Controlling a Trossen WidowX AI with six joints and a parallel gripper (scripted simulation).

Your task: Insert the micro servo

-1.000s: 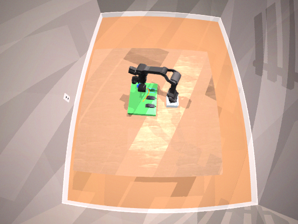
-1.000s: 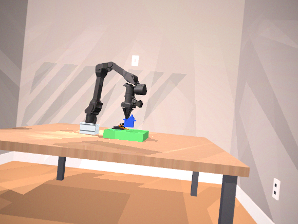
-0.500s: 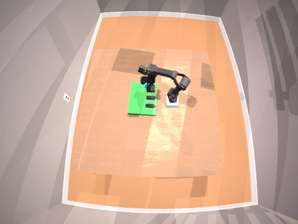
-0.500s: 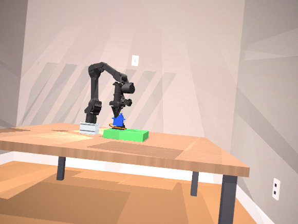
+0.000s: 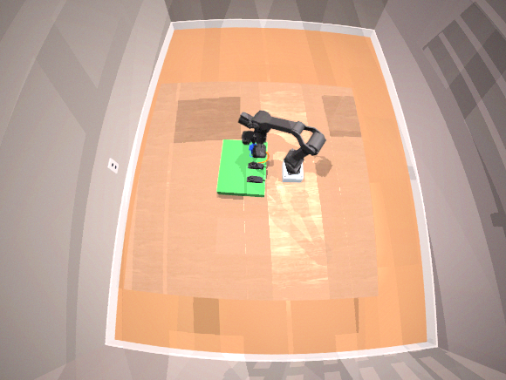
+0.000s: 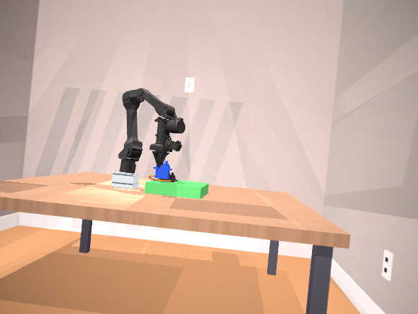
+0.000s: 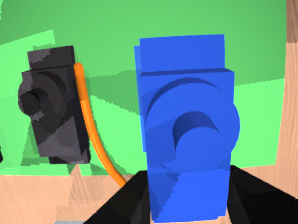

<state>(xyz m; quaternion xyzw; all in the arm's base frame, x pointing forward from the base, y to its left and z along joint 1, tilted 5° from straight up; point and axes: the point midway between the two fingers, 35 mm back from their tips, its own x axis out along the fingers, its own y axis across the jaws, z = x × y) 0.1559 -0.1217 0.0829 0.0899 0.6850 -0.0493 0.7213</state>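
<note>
The blue micro servo (image 5: 251, 150) (image 6: 162, 171) (image 7: 192, 92) is upright, output shaft up, over the green deck (image 5: 233, 174) (image 6: 192, 189) (image 7: 260, 30). My gripper (image 6: 159, 165) (image 7: 186, 177) points down and is shut on one end of it. In the exterior view its mounting ears are well above the deck; whether its underside touches the deck cannot be told. The orange cable (image 5: 267, 158) (image 6: 150, 177) (image 7: 90, 127) curves out at the deck's arm side, its end beside the nearer black servo in the wrist view. The marked pocket and its notch are hidden.
Two black servos stand in the deck, a nearer one (image 5: 256, 166) (image 7: 55, 110) beside the blue servo and a farther one (image 5: 255, 179). The white arm base (image 5: 292, 178) (image 6: 125, 180) stands on the wooden table (image 5: 196, 244) (image 6: 234, 212) beside the deck.
</note>
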